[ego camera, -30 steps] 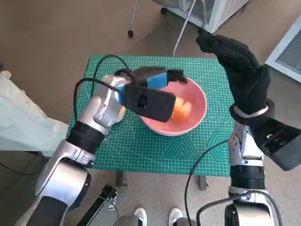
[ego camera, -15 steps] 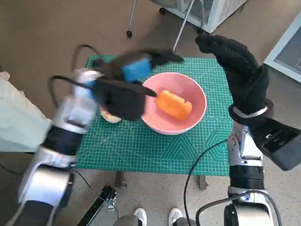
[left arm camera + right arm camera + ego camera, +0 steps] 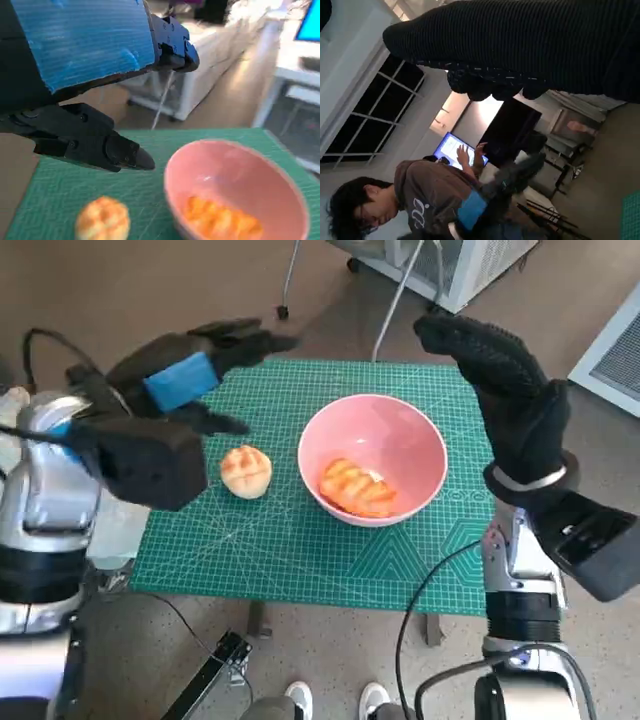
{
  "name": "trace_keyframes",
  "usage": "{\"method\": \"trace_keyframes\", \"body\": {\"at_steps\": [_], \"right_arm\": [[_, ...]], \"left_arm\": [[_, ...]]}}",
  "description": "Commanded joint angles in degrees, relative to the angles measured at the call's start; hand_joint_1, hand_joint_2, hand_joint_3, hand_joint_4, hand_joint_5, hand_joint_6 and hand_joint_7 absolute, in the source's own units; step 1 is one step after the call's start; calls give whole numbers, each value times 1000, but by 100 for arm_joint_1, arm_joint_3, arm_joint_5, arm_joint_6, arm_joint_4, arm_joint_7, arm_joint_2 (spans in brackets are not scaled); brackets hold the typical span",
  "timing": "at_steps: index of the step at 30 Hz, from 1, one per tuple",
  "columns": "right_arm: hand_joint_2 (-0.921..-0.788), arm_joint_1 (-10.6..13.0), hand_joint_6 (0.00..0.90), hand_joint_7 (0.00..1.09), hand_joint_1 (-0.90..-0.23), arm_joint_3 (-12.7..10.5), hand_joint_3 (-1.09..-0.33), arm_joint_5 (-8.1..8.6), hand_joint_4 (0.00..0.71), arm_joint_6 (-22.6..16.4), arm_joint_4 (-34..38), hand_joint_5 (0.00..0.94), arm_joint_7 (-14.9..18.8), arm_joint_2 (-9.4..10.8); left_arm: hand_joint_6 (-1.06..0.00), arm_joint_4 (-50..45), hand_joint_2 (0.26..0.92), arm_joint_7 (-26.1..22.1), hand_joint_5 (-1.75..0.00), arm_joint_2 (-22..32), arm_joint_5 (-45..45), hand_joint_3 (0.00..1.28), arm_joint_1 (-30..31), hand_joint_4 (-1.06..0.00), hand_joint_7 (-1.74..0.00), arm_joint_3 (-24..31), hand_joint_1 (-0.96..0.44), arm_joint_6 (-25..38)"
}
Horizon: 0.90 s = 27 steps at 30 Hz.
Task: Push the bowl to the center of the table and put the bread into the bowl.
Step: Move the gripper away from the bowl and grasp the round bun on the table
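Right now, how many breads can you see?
2. One long bread lies inside the pink bowl. One round bun sits on the green mat, beside the bowl on the left hand's side. Nothing seems hidden.

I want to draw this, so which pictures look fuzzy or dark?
Left wrist view: the bread roll and the bread in the pink bowl look soft and fuzzy. Right wrist view: dim room, with the gloved right hand a dark band. Head view: bright and sharp.

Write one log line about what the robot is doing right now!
bread: in bowl | bun: on mat | left hand: open, above table | right hand: raised, holds nothing
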Motion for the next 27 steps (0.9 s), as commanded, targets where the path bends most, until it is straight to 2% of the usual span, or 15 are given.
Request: {"method": "trace_keyframes", "body": {"at_steps": [1, 11, 27], "right_arm": [[-921, 69, -1, 716, -677, 19, -686, 17, 235, 27, 41, 78, 7, 2], [-921, 66, -1, 717, -680, 8, -692, 45, 235, 41, 71, 82, 35, -18], [-921, 95, -1, 718, -691, 14, -693, -6, 231, 97, -43, 88, 14, -91]], "left_arm": [[-327, 64, 855, -63, 0, 262, 84, 2, 243, -194, -114, -8, -163, -33], [-327, 1082, 849, 153, 0, 321, 335, 0, 305, -188, -92, -267, -165, -517], [-327, 2857, 844, 818, 0, -193, 1135, 0, -122, -185, -73, -1037, -157, -878]]}}
